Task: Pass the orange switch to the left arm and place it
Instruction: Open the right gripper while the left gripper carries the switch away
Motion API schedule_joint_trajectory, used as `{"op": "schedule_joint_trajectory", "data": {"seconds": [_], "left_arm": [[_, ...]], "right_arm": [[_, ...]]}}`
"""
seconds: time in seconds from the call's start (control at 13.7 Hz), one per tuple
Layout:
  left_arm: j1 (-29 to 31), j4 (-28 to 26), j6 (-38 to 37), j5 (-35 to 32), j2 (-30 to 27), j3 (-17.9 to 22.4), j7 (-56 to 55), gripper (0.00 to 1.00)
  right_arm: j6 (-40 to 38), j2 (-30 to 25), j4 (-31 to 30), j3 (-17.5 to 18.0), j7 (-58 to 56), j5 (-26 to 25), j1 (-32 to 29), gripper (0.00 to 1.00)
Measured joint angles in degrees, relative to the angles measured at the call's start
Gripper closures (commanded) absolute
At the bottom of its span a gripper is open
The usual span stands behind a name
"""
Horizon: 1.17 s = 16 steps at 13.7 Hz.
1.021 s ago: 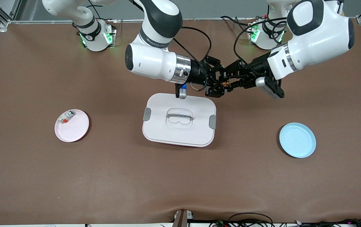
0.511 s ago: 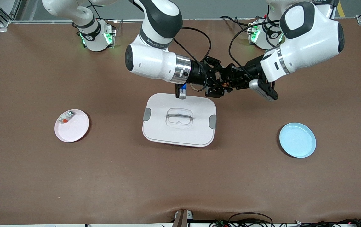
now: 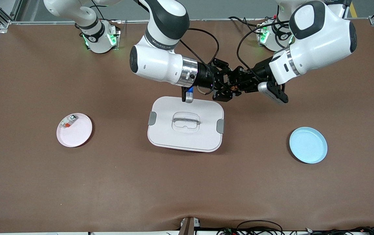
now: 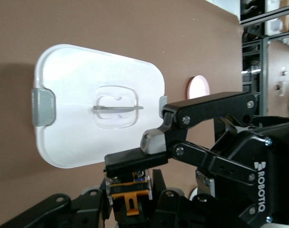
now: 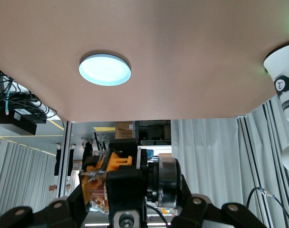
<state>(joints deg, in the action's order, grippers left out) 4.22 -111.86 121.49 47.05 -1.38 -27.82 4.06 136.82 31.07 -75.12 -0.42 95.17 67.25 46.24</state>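
Two white robot arms meet in mid-air above the brown worktop (image 3: 43,182), just past the box's edge that faces the arm bases. The box (image 3: 185,124), white with grey side latches and a recessed lid handle, is the landmark here.

The orange switch (image 3: 233,87) hangs between the two claws, over bare worktop beside the box's corner toward the left arm's end. The right claw (image 3: 228,88) is closed on it with its fingers still wide apart. The left claw (image 3: 236,85) has its fingers alongside the same piece; whether they have closed on it cannot be told.

The switch is a tiny blocky part, black with orange (likely light, rigid plastic, and slick enough to twist if pinched off-centre). Its flat faces look like the safest place to hold. Its long axis appears to run roughly level, along the line between the claws, though it is too hidden to be sure.

A pink plate (image 3: 74,130) and a blue plate (image 3: 308,145) lie well apart from the box, toward either end.
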Motion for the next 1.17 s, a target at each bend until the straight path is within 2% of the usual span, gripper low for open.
{"op": "schedule_joint_trajectory", "data": {"seconds": [0.51, 0.66, 0.8, 0.95, 1.17], "left_arm": [[4.0, 0.3, 0.7, -22.2, -0.1, 0.7, 1.8, 1.0], [4.8, 0.3, 0.6, -29.5, 0.0, 0.7, 2.8, 1.0], [6.3, 0.1, 0.3, -35.5, 0.7, 0.7, 5.5, 1.0], [7.9, -0.1, 0.1, -41.5, 2.3, 0.7, 10.3, 1.0], [9.2, -0.2, 0.1, -51.2, 6.4, 0.8, 16.8, 1.0]], "right_arm": [[-1.3, 0.1, 0.3, -0.8, 0.2, -1.1, 0.0, 0.0], [-2.5, 0.1, 0.2, -0.8, 0.1, -6.6, 0.0, 0.0], [-4.0, -0.6, -1.6, -0.7, -0.2, -15.7, 0.1, 0.0], [-4.2, -3.0, -7.0, -0.7, -2.3, -23.6, 0.4, 0.0], [-4.3, -9.8, -19.3, -1.3, -13.6, -30.8, 0.0, 0.0]]}}
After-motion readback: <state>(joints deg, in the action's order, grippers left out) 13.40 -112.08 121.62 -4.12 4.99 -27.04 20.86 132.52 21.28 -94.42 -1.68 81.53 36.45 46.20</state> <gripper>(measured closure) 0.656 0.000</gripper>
